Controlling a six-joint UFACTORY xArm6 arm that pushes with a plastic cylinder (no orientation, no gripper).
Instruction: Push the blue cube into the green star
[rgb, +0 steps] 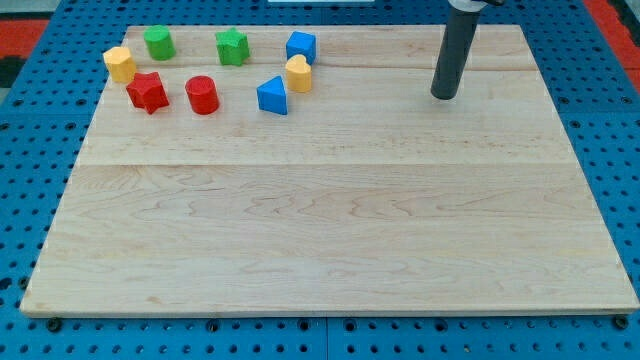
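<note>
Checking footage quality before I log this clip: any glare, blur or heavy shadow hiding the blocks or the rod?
Camera view: even, soft light, no glare on the board; blue cube and green star sharp, with only faint shadows; my tip clear, far to the cube's right; the rod's top is cropped.

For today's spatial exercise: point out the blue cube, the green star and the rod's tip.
blue cube (301, 46), camera view, front face.
green star (232, 46), camera view, top face.
my tip (443, 96), camera view, rod's very end.

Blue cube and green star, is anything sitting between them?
No. In the camera view only bare wooden board separates the blue cube from the green star.
</note>
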